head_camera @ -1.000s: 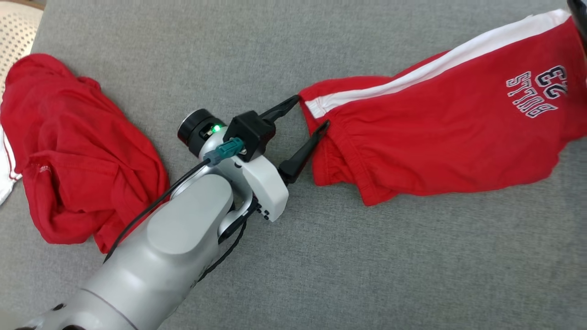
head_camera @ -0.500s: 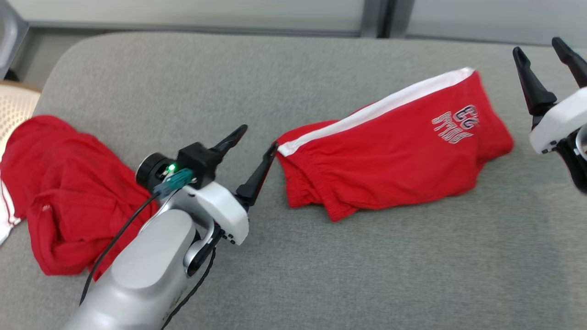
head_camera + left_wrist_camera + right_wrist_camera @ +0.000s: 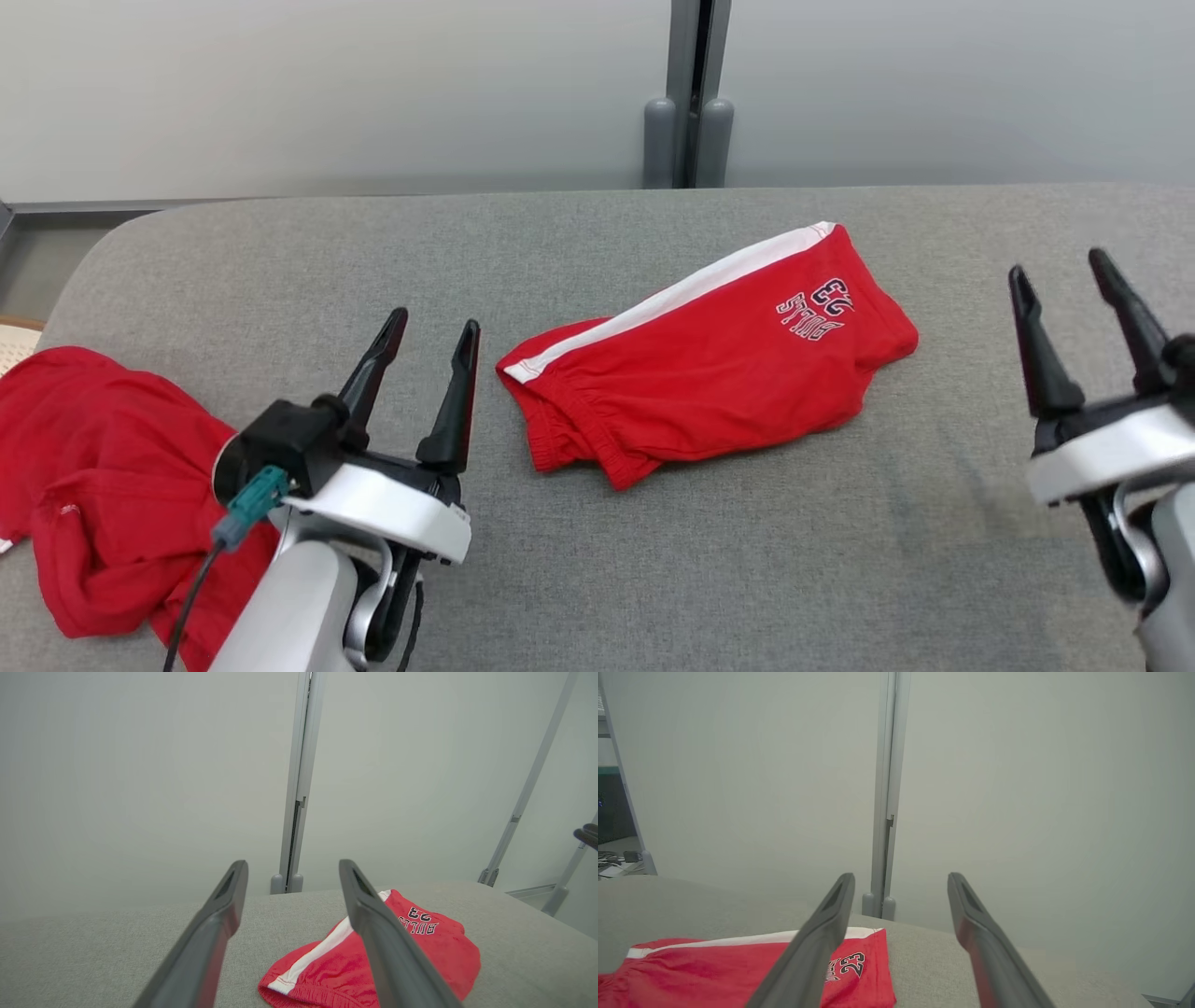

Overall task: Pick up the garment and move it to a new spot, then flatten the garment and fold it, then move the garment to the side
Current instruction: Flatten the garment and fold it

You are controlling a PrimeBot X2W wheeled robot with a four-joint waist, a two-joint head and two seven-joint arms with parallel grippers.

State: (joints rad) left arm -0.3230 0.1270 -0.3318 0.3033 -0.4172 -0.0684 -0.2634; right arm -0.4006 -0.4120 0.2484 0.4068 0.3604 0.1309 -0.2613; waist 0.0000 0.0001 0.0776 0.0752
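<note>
Change: left gripper (image 3: 436, 319) drawn back from waistband of red shorts (image 3: 709, 373), now apart; head view tilted up.
Grippers: left and right gripper (image 3: 1056, 262) spread wide, holding nothing.
Garment: red shorts, white side stripe, mid grey cushion (image 3: 747, 560), between grippers.
Print: "BULLS 23", upside down.
Other: crumpled red garment (image 3: 93, 485), far left.

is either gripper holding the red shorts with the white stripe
No, the left gripper and right gripper stand open, clear of the red shorts.
</note>
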